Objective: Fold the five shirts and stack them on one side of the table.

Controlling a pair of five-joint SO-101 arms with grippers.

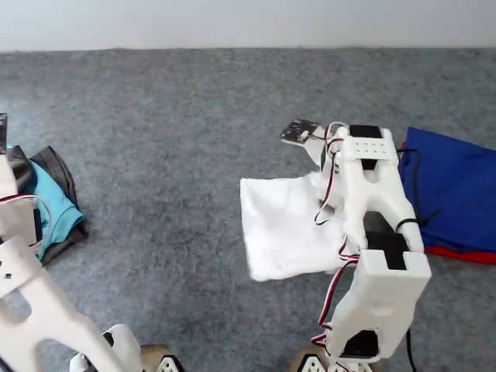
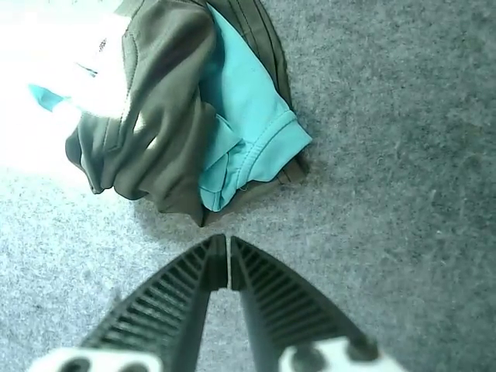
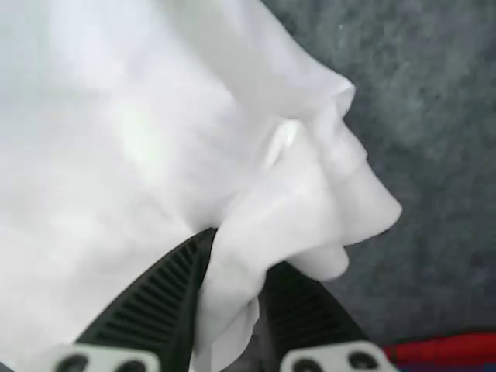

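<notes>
Grey carpet table. A white shirt lies mid-frame, its edge pinched by your right gripper. A blue shirt sits right. A teal shirt and a dark shirt bunch far left, near your left gripper, closed and empty.

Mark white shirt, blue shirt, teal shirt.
white shirt [image 1: 283,229], high view, flat middle of the cloth.
blue shirt [image 1: 453,190], high view, centre of the blue fabric.
teal shirt [image 2: 252,116], left wrist view, middle of the visible teal fabric.

Robot lab bench: grey felt tabletop, plain white wall.
</notes>
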